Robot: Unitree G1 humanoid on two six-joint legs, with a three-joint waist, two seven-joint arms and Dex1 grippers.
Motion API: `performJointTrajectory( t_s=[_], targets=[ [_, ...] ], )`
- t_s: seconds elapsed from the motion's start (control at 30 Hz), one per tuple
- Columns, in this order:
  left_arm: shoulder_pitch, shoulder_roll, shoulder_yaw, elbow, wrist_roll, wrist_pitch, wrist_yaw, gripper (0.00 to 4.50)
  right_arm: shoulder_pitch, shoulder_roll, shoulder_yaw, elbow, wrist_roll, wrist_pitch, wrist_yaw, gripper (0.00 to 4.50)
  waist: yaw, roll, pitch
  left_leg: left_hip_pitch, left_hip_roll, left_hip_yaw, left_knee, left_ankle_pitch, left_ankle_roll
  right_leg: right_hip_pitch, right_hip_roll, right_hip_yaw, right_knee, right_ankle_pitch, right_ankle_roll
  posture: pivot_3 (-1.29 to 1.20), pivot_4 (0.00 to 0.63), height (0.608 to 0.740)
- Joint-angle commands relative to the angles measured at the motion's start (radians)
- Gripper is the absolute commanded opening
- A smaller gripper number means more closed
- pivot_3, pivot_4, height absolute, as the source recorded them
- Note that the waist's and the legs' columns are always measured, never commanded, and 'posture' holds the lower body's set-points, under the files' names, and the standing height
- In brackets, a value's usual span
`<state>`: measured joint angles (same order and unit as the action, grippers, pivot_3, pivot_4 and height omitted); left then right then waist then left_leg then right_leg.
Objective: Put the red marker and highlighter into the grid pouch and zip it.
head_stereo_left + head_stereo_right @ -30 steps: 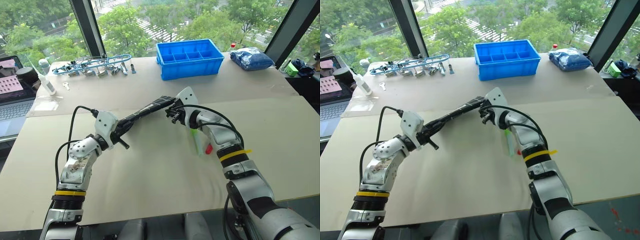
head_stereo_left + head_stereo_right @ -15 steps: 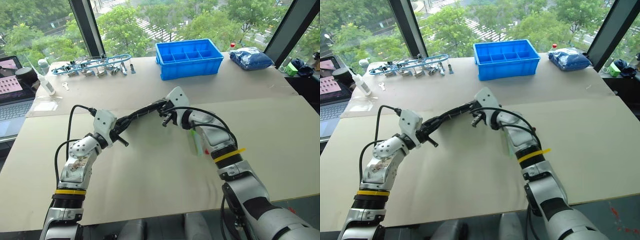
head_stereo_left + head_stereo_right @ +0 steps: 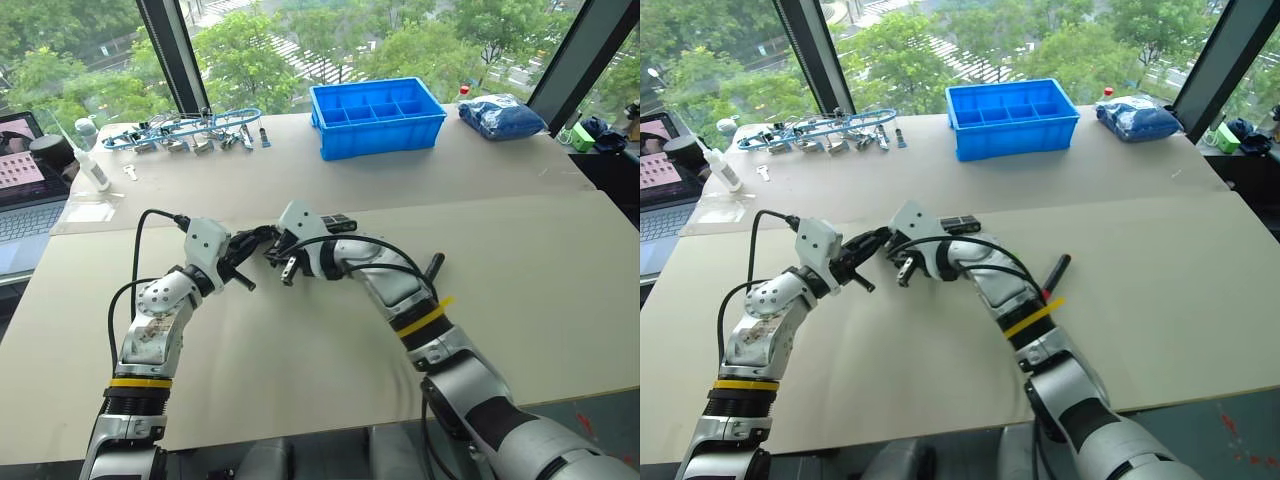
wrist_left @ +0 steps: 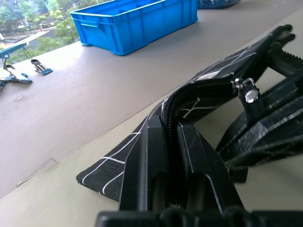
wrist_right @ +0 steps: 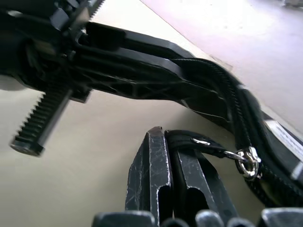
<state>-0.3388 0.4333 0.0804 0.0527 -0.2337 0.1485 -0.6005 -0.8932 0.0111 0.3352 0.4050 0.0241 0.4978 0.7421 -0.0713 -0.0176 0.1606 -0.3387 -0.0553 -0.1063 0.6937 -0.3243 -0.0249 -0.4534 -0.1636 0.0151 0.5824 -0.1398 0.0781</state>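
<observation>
The grid pouch [image 4: 208, 94] hangs just above the worktop [image 3: 330, 350], stretched between both tools. The left tool [image 4: 170, 142] is clamped on the pouch's end; the right tool [image 5: 173, 156] is pinched shut on the black zipper strap [image 5: 199, 142], its metal slider [image 4: 246, 90] close to the left tool — so the zip looks nearly drawn. To finish well, keep the fabric taut and pull along the teeth, not sideways. The white label [image 4: 208, 74] carries no readable writing. A red-and-black pen [image 3: 432, 268] lies on the worktop beside the right arm — worth checking.

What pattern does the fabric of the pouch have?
Black with thin white grid lines on the grid pouch, clearest in the left wrist view.
</observation>
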Motion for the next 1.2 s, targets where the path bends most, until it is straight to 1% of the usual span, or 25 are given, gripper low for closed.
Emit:
performJointTrajectory(
  t_s=[0.03,0.1,0.13,0.17,0.2,0.3,0.33,0.43,0.53,0.63,0.7,0.77,0.87,1.03,1.2],
  targets=[
    [0.021,-0.005,0.001,-0.063,-0.003,-0.007,0.008,0.00,-0.065,0.047,-0.027,0.006,0.044,-0.015,0.018,0.06,0.000,0.000,0.000,0.000,0.000,0.000,0.000,0.000,-0.001,-0.001,0.000,0.000,0.002,0.000,0.000,0.00,0.150,0.740],
    [0.042,0.000,0.011,-0.086,-0.004,0.000,0.016,0.00,-0.077,0.034,-0.047,0.036,0.044,-0.033,0.028,0.66,0.000,0.000,0.000,0.000,0.000,0.000,0.000,-0.001,-0.002,-0.003,0.000,0.000,0.004,0.000,0.000,0.00,0.150,0.740],
    [0.054,0.003,0.016,-0.098,-0.005,0.003,0.020,0.00,-0.079,0.021,-0.053,0.040,0.044,-0.046,0.041,0.84,0.000,0.000,0.000,0.000,0.000,0.000,0.000,-0.001,-0.002,-0.003,0.000,0.000,0.004,0.000,0.000,0.00,0.150,0.740],
    [0.066,0.007,0.023,-0.110,-0.008,0.007,0.022,0.00,-0.091,0.017,-0.079,0.056,0.044,-0.048,0.015,1.12,0.000,0.000,0.000,0.000,0.000,0.000,0.000,-0.001,-0.002,-0.003,0.000,0.000,0.004,0.000,0.000,0.00,0.150,0.740],
    [0.074,0.011,0.029,-0.118,-0.011,0.010,0.022,0.00,-0.101,0.017,-0.096,0.068,0.044,-0.047,-0.007,1.51,0.000,0.000,0.000,0.000,0.000,0.000,0.000,-0.001,-0.002,-0.003,0.000,0.000,0.004,0.000,0.000,0.00,0.150,0.740],
    [0.115,0.021,0.061,-0.163,-0.023,0.035,0.041,0.00,-0.123,-0.051,-0.193,0.044,0.132,0.048,0.048,2.67,0.001,0.000,0.000,0.000,0.000,0.001,0.000,-0.001,-0.002,-0.004,0.000,0.000,0.004,0.000,-0.001,0.00,0.150,0.740],
    [0.134,0.026,0.075,-0.178,-0.032,0.042,0.040,0.00,-0.118,-0.072,-0.219,0.010,0.175,0.087,0.084,2.91,0.002,0.000,0.000,0.000,0.000,0.001,0.000,-0.001,-0.002,-0.004,0.000,0.000,0.004,0.000,-0.001,0.00,0.150,0.740],
    [0.200,0.033,0.093,-0.257,-0.038,0.059,0.049,0.00,-0.071,-0.153,-0.320,-0.105,0.293,0.184,0.128,2.91,0.003,0.000,0.000,-0.001,0.000,0.001,0.000,-0.001,-0.001,-0.004,0.000,0.000,0.004,0.000,-0.001,0.00,0.150,0.740],
    [0.262,0.009,0.117,-0.345,-0.051,0.057,0.087,0.00,0.008,-0.237,-0.370,-0.232,0.396,0.303,0.180,2.91,0.006,0.000,0.000,-0.001,0.000,0.000,0.000,-0.002,-0.001,-0.004,0.000,-0.001,0.003,0.000,-0.001,0.00,0.150,0.740],
    [0.343,-0.038,0.150,-0.434,-0.081,0.040,0.122,0.00,0.055,-0.305,-0.373,-0.306,0.462,0.378,0.222,2.91,0.004,0.000,0.000,-0.001,0.000,0.001,0.001,-0.003,0.000,-0.004,0.000,-0.001,0.003,0.000,-0.001,0.00,0.150,0.740],
    [0.398,-0.066,0.150,-0.495,-0.101,0.036,0.128,0.00,0.065,-0.331,-0.357,-0.298,0.465,0.379,0.235,2.91,0.001,0.000,0.000,-0.001,0.000,0.002,0.001,-0.003,0.001,-0.004,0.000,0.000,0.002,0.000,-0.001,0.00,0.150,0.740],
    [0.439,-0.084,0.143,-0.539,-0.111,0.034,0.131,0.00,0.071,-0.342,-0.341,-0.265,0.453,0.362,0.237,2.91,0.003,0.000,0.000,0.000,0.000,0.003,0.000,-0.005,0.004,-0.004,0.000,0.001,0.003,0.001,-0.001,0.00,0.150,0.740],
    [0.453,-0.097,0.149,-0.566,-0.130,0.031,0.133,0.00,0.088,-0.339,-0.317,-0.253,0.450,0.345,0.246,2.91,0.011,0.000,0.000,0.000,0.000,0.003,0.001,-0.005,0.005,-0.003,0.000,0.000,0.003,0.001,-0.002,0.00,0.150,0.740],
    [0.435,-0.080,0.161,-0.566,-0.131,0.034,0.142,0.00,0.114,-0.334,-0.273,-0.266,0.445,0.313,0.270,2.91,0.027,0.000,0.000,0.001,0.000,0.003,0.002,-0.005,0.005,-0.002,0.001,0.000,0.003,0.002,-0.003,0.00,0.150,0.740],
    [0.438,-0.065,0.178,-0.591,-0.152,0.049,0.150,0.00,0.095,-0.337,-0.272,-0.229,0.441,0.271,0.276,2.91,0.029,0.000,0.000,0.001,0.000,0.003,0.002,-0.004,0.003,-0.002,0.001,0.000,0.003,0.002,-0.003,0.00,0.150,0.740]
  ],
)
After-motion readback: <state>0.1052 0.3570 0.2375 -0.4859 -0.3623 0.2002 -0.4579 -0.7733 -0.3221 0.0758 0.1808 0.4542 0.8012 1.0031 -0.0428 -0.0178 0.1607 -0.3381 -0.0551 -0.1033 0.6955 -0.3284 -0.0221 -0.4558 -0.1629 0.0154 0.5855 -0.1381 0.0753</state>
